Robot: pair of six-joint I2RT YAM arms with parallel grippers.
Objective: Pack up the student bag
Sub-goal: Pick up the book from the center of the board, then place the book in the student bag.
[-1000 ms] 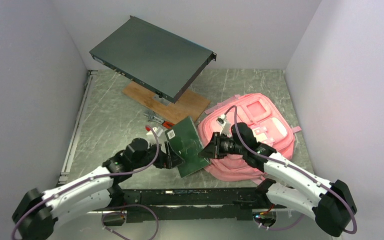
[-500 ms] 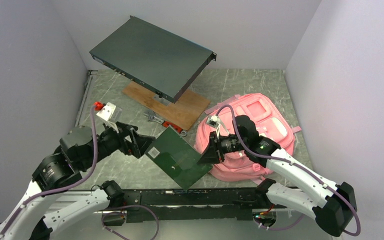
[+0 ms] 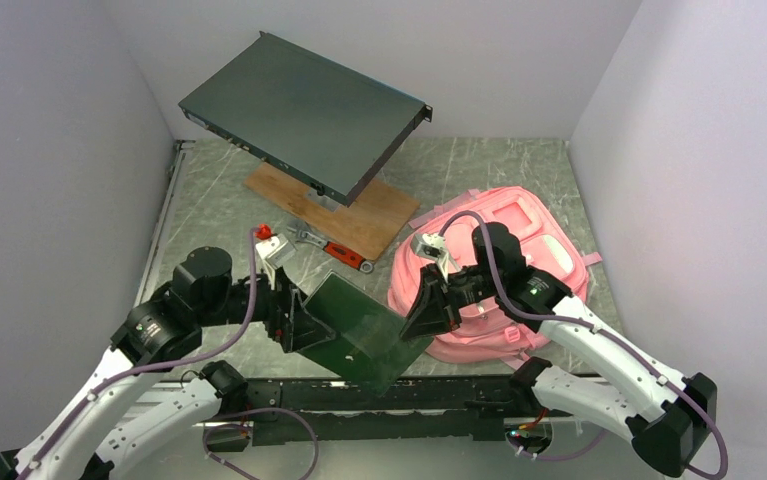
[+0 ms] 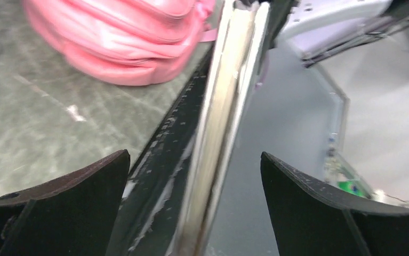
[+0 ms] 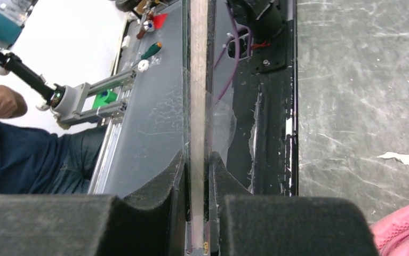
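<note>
Right on the bench (image 3: 219, 210) lies the pink student bag (image 3: 519, 215). Just left, a flat green book (image 3: 359, 325) hangs tilted, right gripper (image 3: 427, 312) clenched on one edge, likely bag-bound; left gripper (image 3: 294, 320) straddles the other, spread wide, gripping nothing.

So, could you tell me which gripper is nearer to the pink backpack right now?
Right. The right gripper, shut on the green book, sits at the left edge of the pink backpack; the left gripper stands open around the book's other end, farther left.
</note>
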